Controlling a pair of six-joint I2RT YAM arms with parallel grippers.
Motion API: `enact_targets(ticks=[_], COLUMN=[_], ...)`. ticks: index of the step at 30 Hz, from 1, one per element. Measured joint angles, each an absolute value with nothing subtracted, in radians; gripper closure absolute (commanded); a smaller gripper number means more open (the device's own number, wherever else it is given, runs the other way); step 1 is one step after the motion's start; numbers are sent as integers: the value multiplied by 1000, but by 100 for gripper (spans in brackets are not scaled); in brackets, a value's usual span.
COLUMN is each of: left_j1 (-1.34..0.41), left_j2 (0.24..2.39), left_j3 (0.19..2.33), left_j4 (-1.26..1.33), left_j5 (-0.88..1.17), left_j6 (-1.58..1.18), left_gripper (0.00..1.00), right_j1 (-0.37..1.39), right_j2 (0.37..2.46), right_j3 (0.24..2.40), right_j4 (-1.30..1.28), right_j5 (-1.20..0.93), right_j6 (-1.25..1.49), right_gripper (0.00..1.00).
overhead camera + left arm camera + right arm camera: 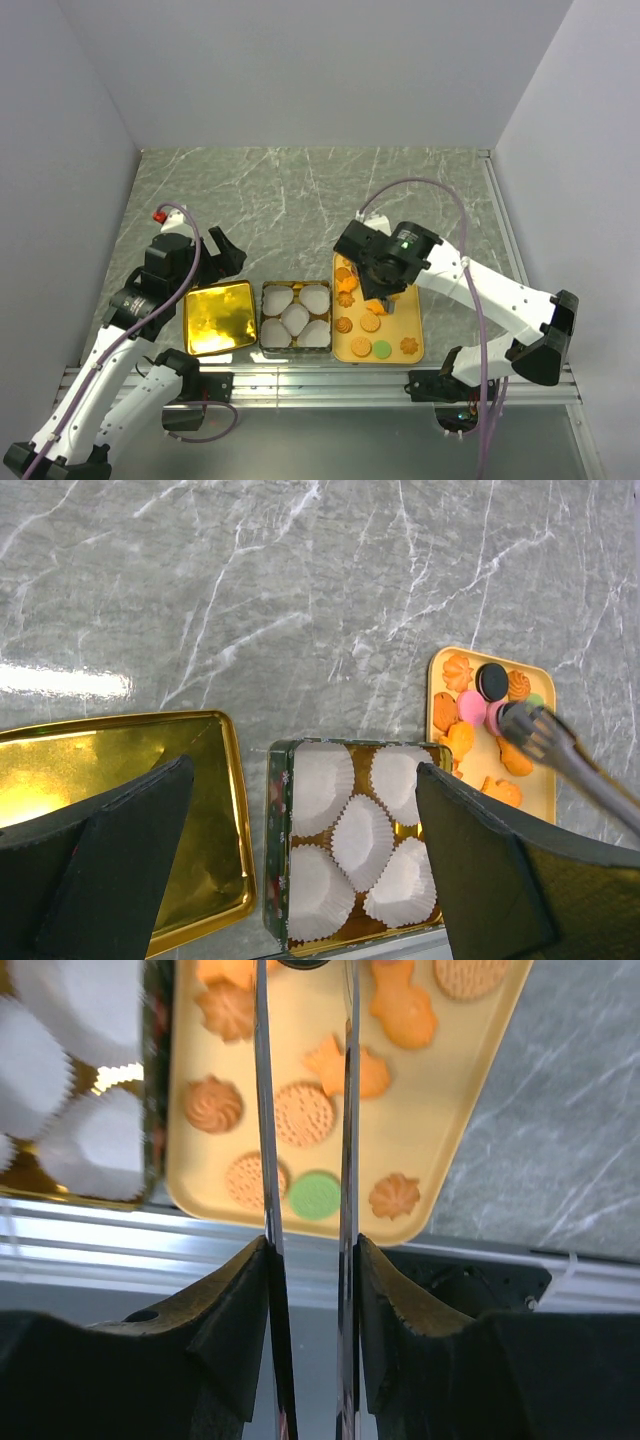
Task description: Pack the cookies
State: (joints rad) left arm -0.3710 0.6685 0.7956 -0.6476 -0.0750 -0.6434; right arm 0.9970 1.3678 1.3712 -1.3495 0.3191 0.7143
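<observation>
The left claw (226,256) is held open above the bench (300,190), with its fingers (120,850) spread wide and nothing between them. A gold lid (218,318) is laid flat just below it, at the near edge. Just beside the lid a tin (266,318) is set, filled with five white paper cups (362,832); no cookie is seen in any of them. To the right, touching the tin or nearly so, a yellow tray (392,322) is placed, and the cookies (371,323) are scattered on it: orange and golden ones, a green one (316,1195), a black one (491,680) and pink ones. The right claw (382,290) is closed on metal tongs (548,745), whose tips are lowered to a black cookie; whether it is pinched cannot be told.
</observation>
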Motion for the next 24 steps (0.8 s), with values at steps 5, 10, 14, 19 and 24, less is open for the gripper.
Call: enact_targets(ticks=[5,10,14,19,24], left_j1=[-371,-371,-371,-371,-371], left_j2=[672,657,605,552,495], left_j3=[796,795,791,790,778], left_j4=[-648,-647,-643,-625,-611], left_j5=[-74,-55,-39,-16,1], left_j6=[-643,-640,-639,-631,-623], left_gripper=[0,1,1,1,1], right_j1=[950,931,931,931,955], right_j2=[1372,1392,1403,1375,1348], right_j3=[1482,1607,1697,1694,1626], right_j4=[-1351,-1356,-1352,-1325,-1274], right_j5=[335,350,330,232,127], right_j6=[682,651,634,630,631], right_gripper=[62,64,65,66,67])
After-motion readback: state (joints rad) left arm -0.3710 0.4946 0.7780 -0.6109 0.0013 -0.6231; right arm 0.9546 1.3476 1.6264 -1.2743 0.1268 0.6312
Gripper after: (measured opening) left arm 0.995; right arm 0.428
